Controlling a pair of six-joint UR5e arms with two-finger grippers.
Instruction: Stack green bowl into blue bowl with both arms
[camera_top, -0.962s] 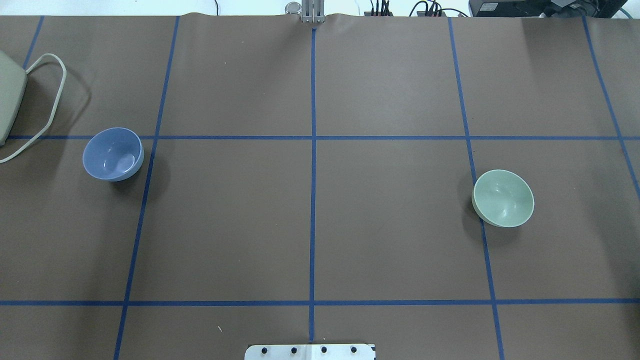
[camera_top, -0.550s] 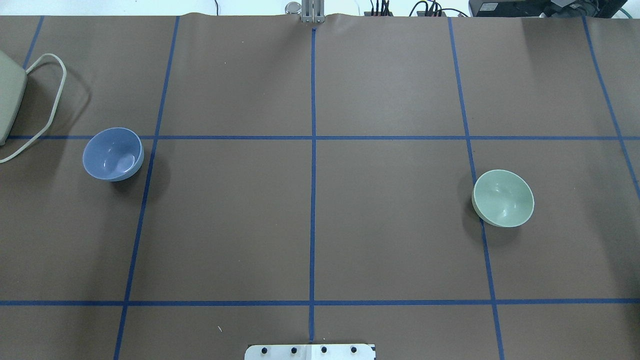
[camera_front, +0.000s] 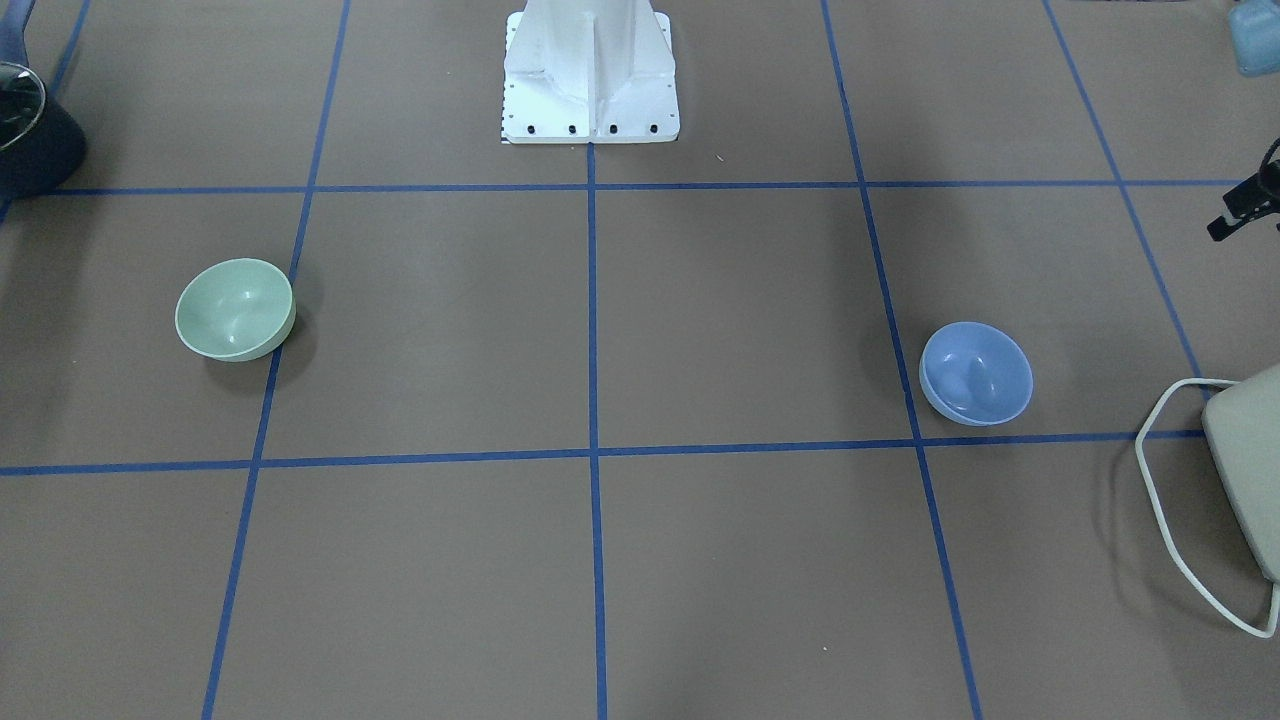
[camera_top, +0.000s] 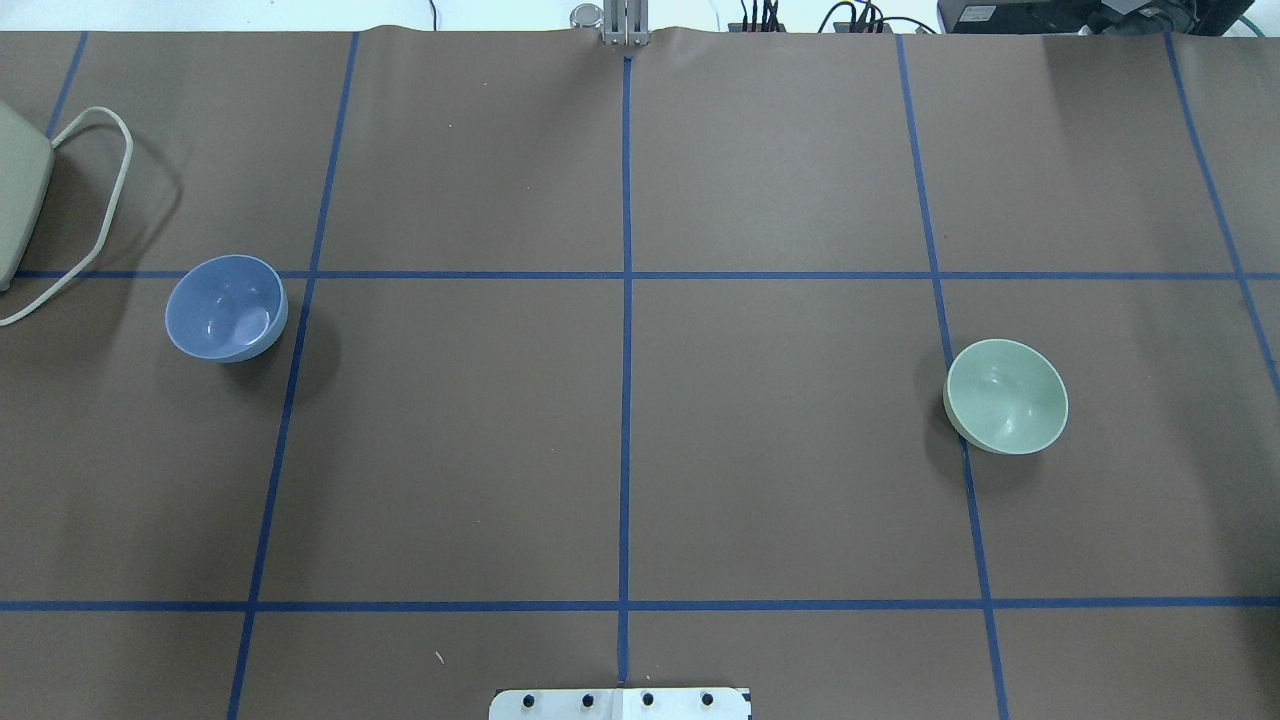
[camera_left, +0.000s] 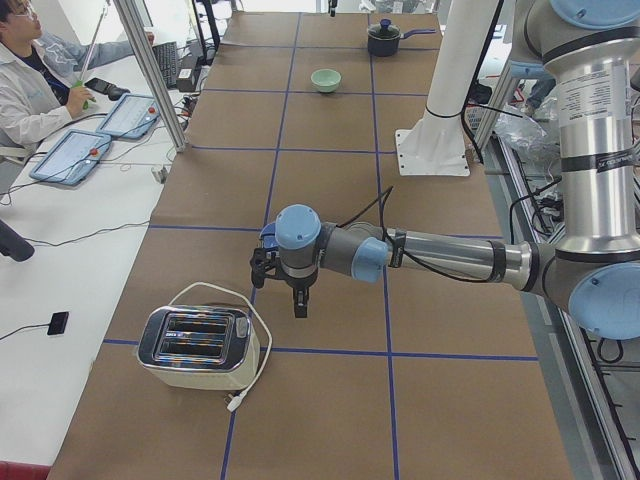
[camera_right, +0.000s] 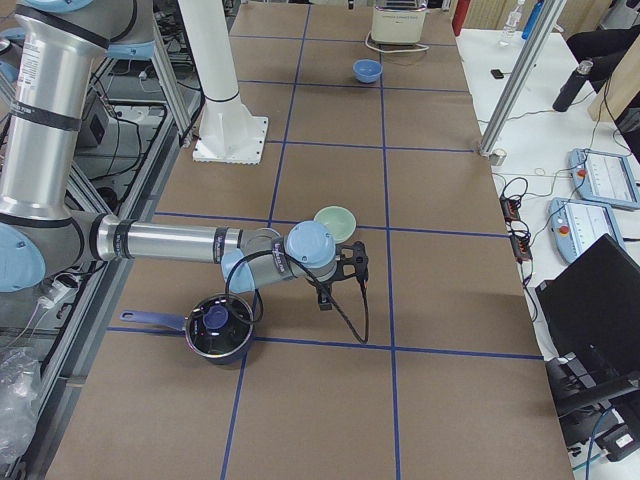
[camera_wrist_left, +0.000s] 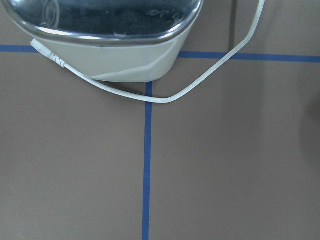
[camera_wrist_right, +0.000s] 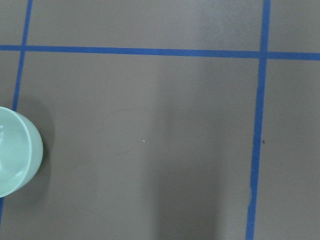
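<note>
**Two bowls well apart on the gridded table, both arms low at its ends**

A toaster (camera_left: 195, 347) stands at the table's end, lower left in the left side view, with its white cord (camera_wrist_left: 200, 85) looping across the brown paper. In the overhead view only its corner shows, at the left edge. A dark pot (camera_right: 218, 328) with a blue-knobbed lid sits at the opposite end, under the near forearm in the right side view. The white pedestal (camera_front: 590, 70) rises at top centre of the front view. Blue tape lines (camera_top: 626, 400) cut the table into squares. An operator (camera_left: 30, 80) sits at a side bench, upper left in the left side view.

The left gripper (camera_left: 282, 298) hangs just beside the toaster, and its wrist hides where the blue bowl lies in that view. The right gripper (camera_right: 343, 283) hangs close beside the green bowl, its wrist covering the bowl's lower edge. Both grippers' jaws are open and hold nothing, though I cannot tell from these pictures how far either's jaws are parted.

The green bowl (camera_top: 1005, 397) is pale mint, smooth and plain. It sits upright at right of centre in the overhead view, against a tape line. The blue bowl (camera_top: 226, 307) is periwinkle and much the same size. It sits upright at left, just below a crossing line, near the toaster's cord
</note>
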